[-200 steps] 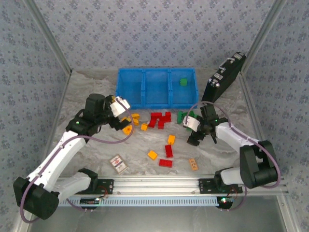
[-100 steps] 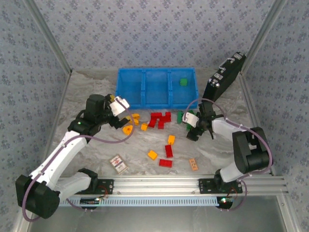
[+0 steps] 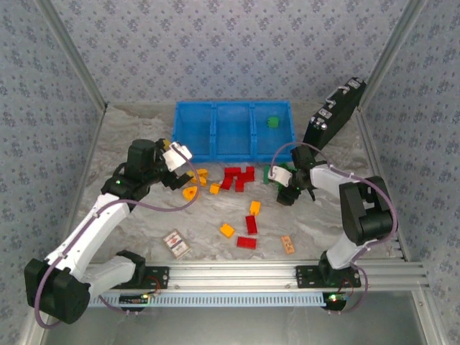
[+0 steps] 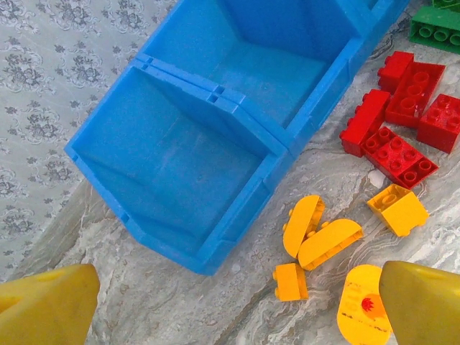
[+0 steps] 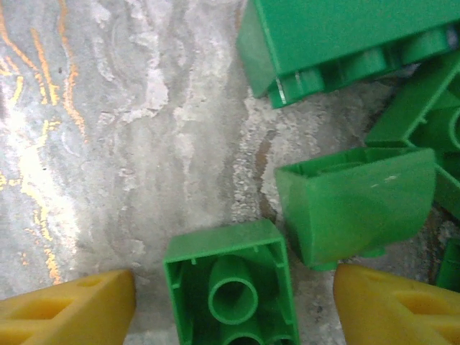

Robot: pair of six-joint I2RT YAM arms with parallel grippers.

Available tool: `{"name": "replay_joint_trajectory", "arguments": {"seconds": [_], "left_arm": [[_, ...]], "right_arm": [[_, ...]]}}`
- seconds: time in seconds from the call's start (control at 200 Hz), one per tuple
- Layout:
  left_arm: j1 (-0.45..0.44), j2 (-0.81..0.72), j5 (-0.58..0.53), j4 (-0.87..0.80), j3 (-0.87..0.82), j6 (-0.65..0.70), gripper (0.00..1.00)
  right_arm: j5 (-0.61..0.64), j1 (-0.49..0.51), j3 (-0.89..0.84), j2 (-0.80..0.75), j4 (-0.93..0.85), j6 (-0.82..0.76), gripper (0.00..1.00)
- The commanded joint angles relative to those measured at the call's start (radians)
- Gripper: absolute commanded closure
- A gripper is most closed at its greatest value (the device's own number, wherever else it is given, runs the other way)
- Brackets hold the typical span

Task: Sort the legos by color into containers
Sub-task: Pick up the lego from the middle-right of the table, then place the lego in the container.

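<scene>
Lying inside right claw — green lego

Robot test cell in a lab: closed in by patterned fabric walls from 9 through 3 o'clock, floored with marbled tabletop, edged by aluminium rail at 6 o'clock.

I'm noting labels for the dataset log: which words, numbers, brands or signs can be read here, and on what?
No text is legible.
On the flat patterned card: red and dark print, too small to read.
On the black case leaning at the right wall: pale stickers, too blurred.
On the round orange-yellow plastic piece: a red mark, no letters discernible.
</scene>
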Motion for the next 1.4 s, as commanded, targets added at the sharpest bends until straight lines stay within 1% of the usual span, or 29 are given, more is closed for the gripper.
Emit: {"name": "replay_joint_trajectory", "arguments": {"seconds": [0.0,0.04,0.15,0.325,0.49,0.61,0.69,0.775,0.865,0.91,0.985,1.05,1.16,1.205,1.305,1.355,1.395], "left_arm": [[0.004,-0.015,0.003,0.018,-0.003,0.015,0.0],[0.004,-0.019,0.006,0.017,-0.004,0.015,0.0],[0.005,-0.027,0.005,0.015,-0.003,0.016,0.0],[0.005,-0.049,0.01,0.012,0.002,0.016,0.0],[0.005,-0.08,0.017,0.001,0.011,0.015,0.0],[0.005,-0.128,0.016,0.0,0.034,-0.002,0.0],[0.003,-0.151,0.017,-0.036,0.075,0.023,0.0],[0.003,-0.15,-0.005,-0.107,0.163,0.014,0.0],[0.004,-0.138,-0.076,-0.143,0.269,-0.112,0.0],[0.003,-0.123,-0.122,-0.155,0.322,-0.167,0.0],[0.003,-0.094,-0.164,-0.177,0.4,-0.192,0.0],[-0.004,-0.074,-0.172,-0.191,0.462,-0.184,0.0],[-0.018,-0.039,-0.179,-0.24,0.601,-0.225,0.0],[-0.02,-0.019,-0.183,-0.273,0.674,-0.261,0.0],[-0.021,0.037,-0.256,-0.357,0.876,-0.371,0.0],[-0.022,0.054,-0.246,-0.413,0.968,-0.377,0.0],[-0.023,0.054,-0.227,-0.427,1.011,-0.378,0.0]], "right_arm": [[0.076,0.012,0.012,0.058,0.025,-0.023,0.33],[0.081,0.015,0.014,0.061,0.019,-0.023,0.37],[0.101,0.024,0.008,0.058,0.015,-0.022,0.45],[0.119,0.031,-0.011,0.009,0.018,-0.022,0.6],[0.139,0.04,-0.021,-0.075,-0.004,-0.016,0.65],[0.148,0.065,0.017,-0.13,-0.069,-0.008,0.69],[0.157,0.078,0.05,-0.158,-0.083,0.015,0.72],[0.166,0.088,0.08,-0.185,-0.055,0.031,0.72],[0.176,0.094,0.127,-0.2,-0.006,0.059,0.72],[0.181,0.095,0.158,-0.197,0.02,0.079,0.69],[0.187,0.101,0.22,-0.178,0.053,0.106,0.69],[0.202,0.112,0.288,-0.143,0.057,0.119,0.69],[0.245,0.127,0.444,-0.055,0.022,0.153,0.69],[0.257,0.129,0.498,-0.016,0.007,0.175,0.69],[0.304,0.134,0.601,0.069,-0.015,0.22,0.67],[0.351,0.139,0.627,0.105,0.008,0.245,0.67],[0.379,0.142,0.633,0.126,0.035,0.26,0.67]]}}
